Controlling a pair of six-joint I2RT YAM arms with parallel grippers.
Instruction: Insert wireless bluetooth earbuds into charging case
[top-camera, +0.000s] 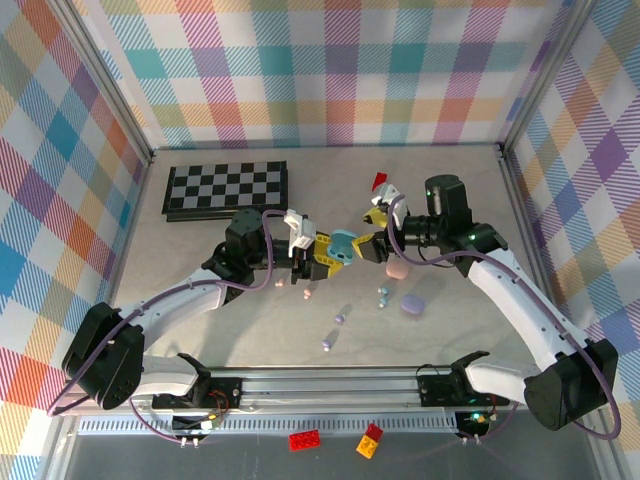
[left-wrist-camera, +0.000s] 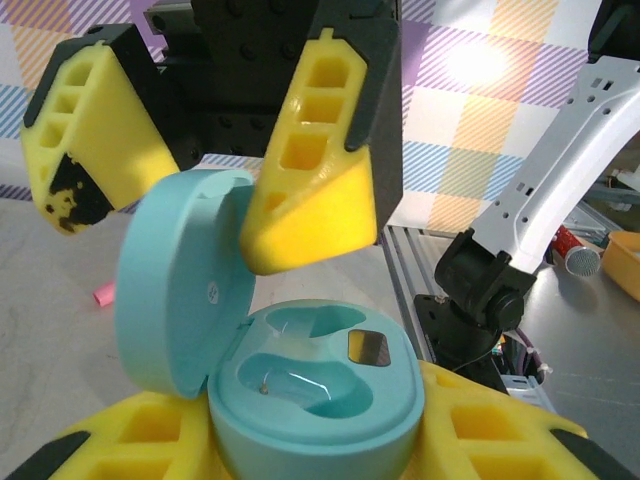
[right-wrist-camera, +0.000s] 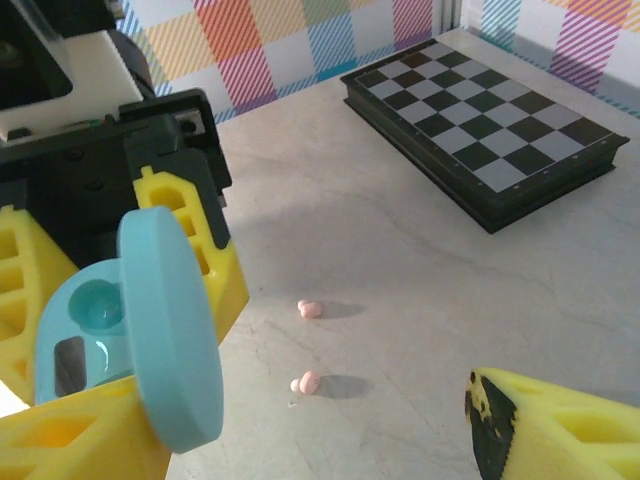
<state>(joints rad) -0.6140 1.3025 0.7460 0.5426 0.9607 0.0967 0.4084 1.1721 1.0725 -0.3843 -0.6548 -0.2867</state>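
My left gripper (top-camera: 325, 255) is shut on an open teal charging case (left-wrist-camera: 320, 390), held above the table. The case's lid (left-wrist-camera: 170, 290) is swung up to the left, and both wells are empty. My right gripper (top-camera: 372, 248) faces it, open. Its yellow fingers (left-wrist-camera: 310, 170) straddle the lid's top edge. In the right wrist view the lid (right-wrist-camera: 175, 330) stands edge-on beside that gripper (right-wrist-camera: 300, 420). Two pink earbuds (right-wrist-camera: 310, 309) (right-wrist-camera: 305, 382) lie on the table below. Purple earbuds (top-camera: 340, 318) (top-camera: 327, 343) and two light blue earbuds (top-camera: 382, 293) lie nearer the front.
A folded chessboard (top-camera: 226, 188) lies at the back left. A pink case (top-camera: 397, 270) and a purple case (top-camera: 412, 305) rest under the right arm. Red (top-camera: 305, 439) and yellow (top-camera: 370, 440) bricks sit beyond the front rail. Plaid walls close in three sides.
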